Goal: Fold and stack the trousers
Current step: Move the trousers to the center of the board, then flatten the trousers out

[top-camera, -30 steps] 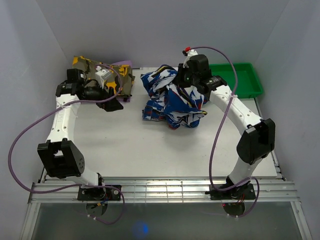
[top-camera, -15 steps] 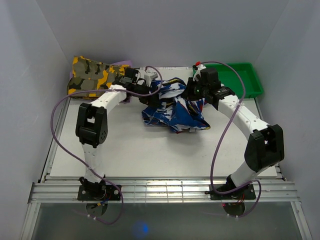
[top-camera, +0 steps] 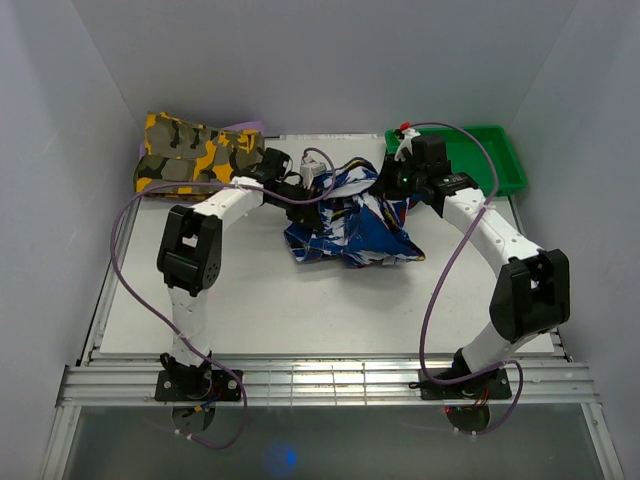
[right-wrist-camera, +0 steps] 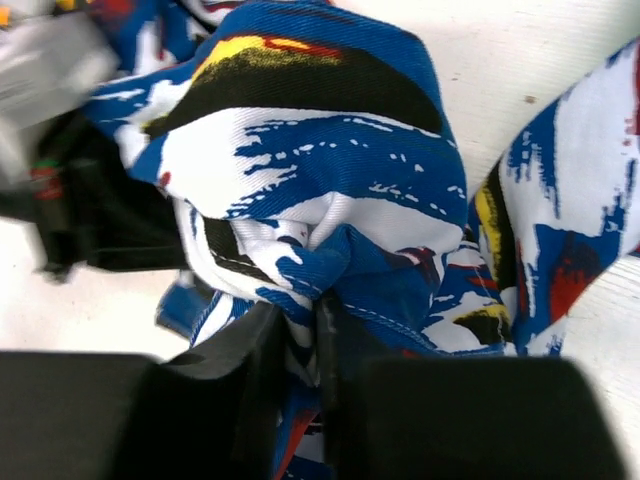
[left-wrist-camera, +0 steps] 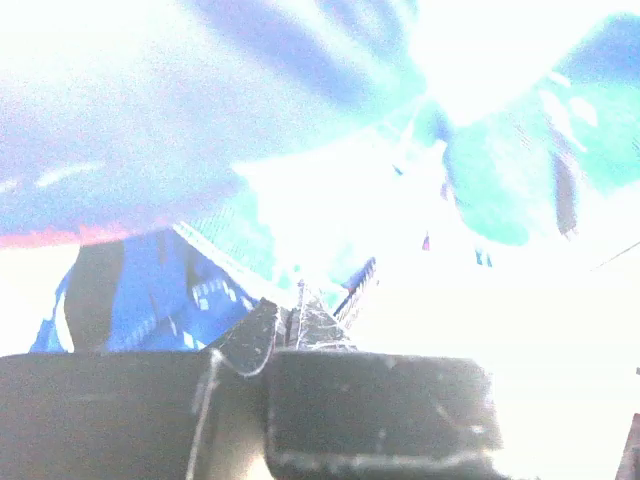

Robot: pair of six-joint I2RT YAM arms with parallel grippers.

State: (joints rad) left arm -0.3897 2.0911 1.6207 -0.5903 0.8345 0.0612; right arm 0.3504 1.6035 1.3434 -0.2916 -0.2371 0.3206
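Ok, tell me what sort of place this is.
Probably a robot test cell in a lab: plain pale walls box in a white table, two white-and-black robot arms, left and right, are bolted to a metal rail at its near edge, and a green plastic tray sits at the far right corner.

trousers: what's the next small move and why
The left gripper and right gripper are each shut on the trousers, which hang in a crumpled bunch. So probably lift both a little and draw them apart, to spread the cloth before any fold.
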